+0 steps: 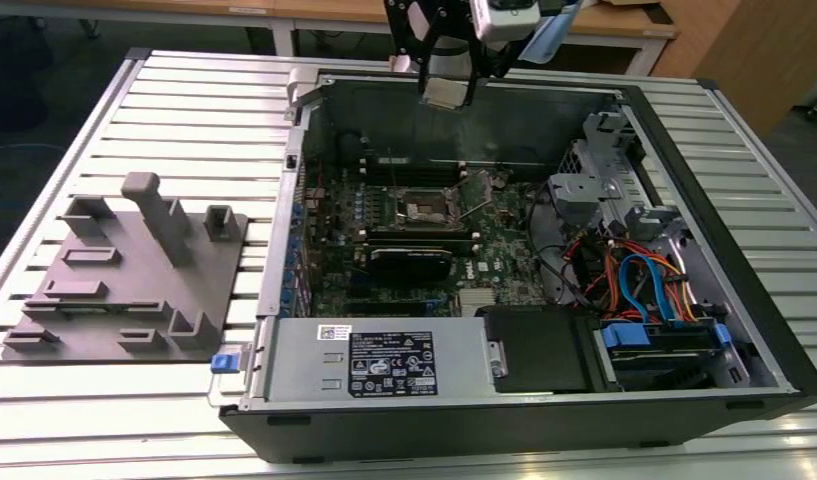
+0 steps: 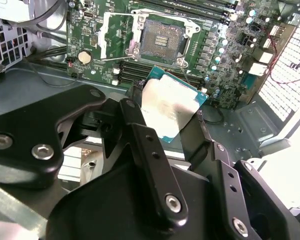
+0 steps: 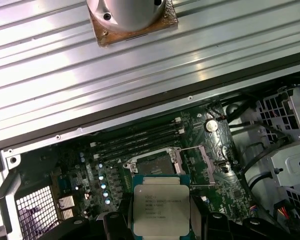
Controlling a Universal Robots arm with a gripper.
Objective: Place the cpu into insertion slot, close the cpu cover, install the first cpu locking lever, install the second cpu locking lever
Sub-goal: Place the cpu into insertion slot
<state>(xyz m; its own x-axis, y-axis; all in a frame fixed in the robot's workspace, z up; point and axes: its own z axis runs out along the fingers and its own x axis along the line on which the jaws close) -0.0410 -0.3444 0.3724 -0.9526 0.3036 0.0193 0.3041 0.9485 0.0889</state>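
Observation:
My gripper (image 1: 447, 90) hangs above the back wall of the open computer case, shut on the cpu (image 1: 444, 95). In both wrist views the cpu (image 2: 170, 106) (image 3: 161, 209) shows its dull silver top, clamped at two opposite edges by the black fingers (image 2: 135, 120). It is well above the green motherboard (image 1: 495, 265). The insertion slot (image 1: 422, 207) (image 2: 160, 39) (image 3: 151, 162) lies bare, with its dark centre showing. The cpu cover (image 2: 115, 34) (image 3: 197, 159) is swung open beside the slot.
A black card (image 1: 408, 262) and memory slots (image 3: 140, 136) flank the socket. The power supply (image 1: 368, 365) and the drive bay with coloured cables (image 1: 648, 280) fill the case's near and right sides. A grey fixture plate (image 1: 128, 270) lies on the slatted table at the exterior view's left.

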